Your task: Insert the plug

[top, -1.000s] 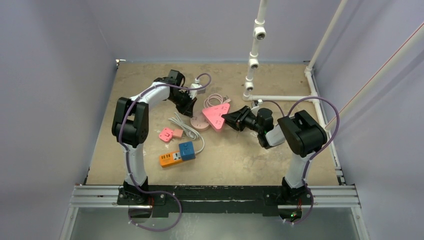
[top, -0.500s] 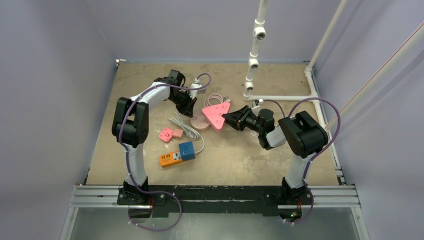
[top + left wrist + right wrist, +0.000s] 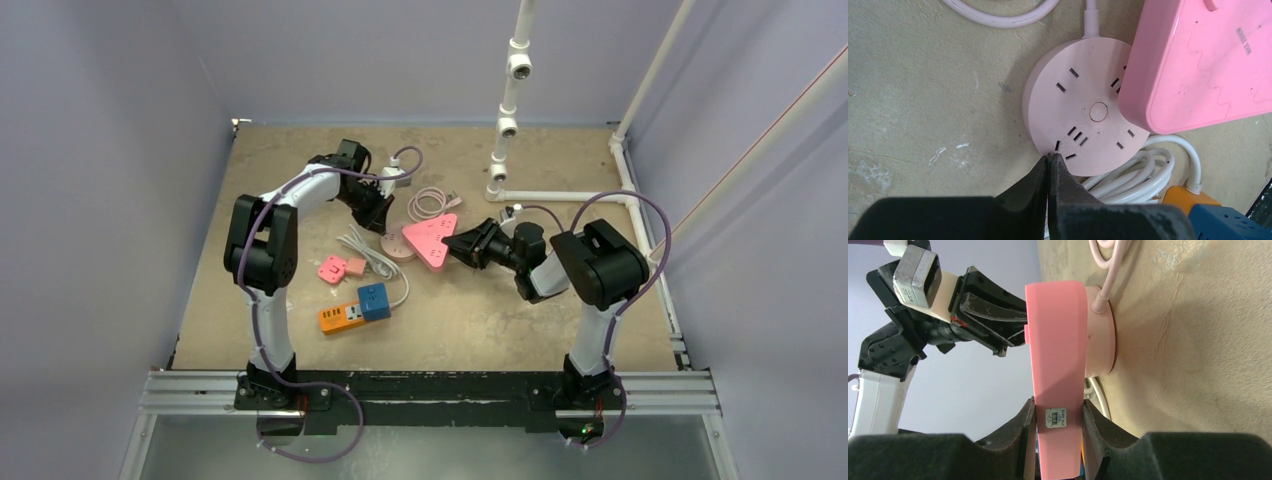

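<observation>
Hot-pink strip [image 3: 1198,65]; round socket [image 3: 1078,105] (paler pink)

White pipe frame [image 3: 511,98] (far side) on tan table [image 3: 270,150]

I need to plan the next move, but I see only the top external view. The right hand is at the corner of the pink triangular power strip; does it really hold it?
Observer: Yes. In the right wrist view the right hand has the pink triangular strip clamped between both fingers.
Operator: Does this strip cover the round strip?
Observer: Partly. In the left wrist view it overlaps one side of the round pale pink strip and hides some sockets; whether they touch I cannot tell.
Operator: And the left hand, does it carry a plug?
Observer: No. The left hand is shut with nothing between its fingers, its tips at the round strip's rim.
</observation>
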Robot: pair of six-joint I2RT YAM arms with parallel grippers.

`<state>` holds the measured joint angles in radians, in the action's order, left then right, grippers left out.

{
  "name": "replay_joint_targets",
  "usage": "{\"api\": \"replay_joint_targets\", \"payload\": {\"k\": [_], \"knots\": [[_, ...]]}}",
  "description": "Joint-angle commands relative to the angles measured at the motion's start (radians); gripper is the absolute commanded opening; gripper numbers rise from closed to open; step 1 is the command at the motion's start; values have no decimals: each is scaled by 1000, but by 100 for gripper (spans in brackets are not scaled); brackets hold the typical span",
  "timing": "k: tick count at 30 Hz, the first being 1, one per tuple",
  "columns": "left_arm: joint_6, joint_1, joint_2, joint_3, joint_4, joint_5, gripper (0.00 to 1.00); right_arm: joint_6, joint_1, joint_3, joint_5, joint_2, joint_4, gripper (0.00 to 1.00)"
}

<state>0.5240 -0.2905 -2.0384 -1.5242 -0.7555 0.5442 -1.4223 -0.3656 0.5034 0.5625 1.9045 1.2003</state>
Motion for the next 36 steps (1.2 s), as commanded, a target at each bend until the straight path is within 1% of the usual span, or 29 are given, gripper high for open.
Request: {"api": "replay_joint_targets", "payload": {"k": [1,12,21,25,34,36], "knots": [[10,-9,-27,13,-20,-81,0,18,-6,7,16,11,76,0],[12,-9,-28,6,-27,-86,0,39,-5,4,22,-2,41,0],[15,-9,-31,1,-33,-90,0,52,8,-1,-9,-24,12,0],[16,-9,-34,-3,-34,-89,0,50,16,-15,-18,-28,21,0],[16,-9,-34,-5,-42,-88,0,4,24,-40,-12,5,136,0],[16,-9,-35,-6,-43,-88,0,1,25,-40,-16,7,128,0]]}}
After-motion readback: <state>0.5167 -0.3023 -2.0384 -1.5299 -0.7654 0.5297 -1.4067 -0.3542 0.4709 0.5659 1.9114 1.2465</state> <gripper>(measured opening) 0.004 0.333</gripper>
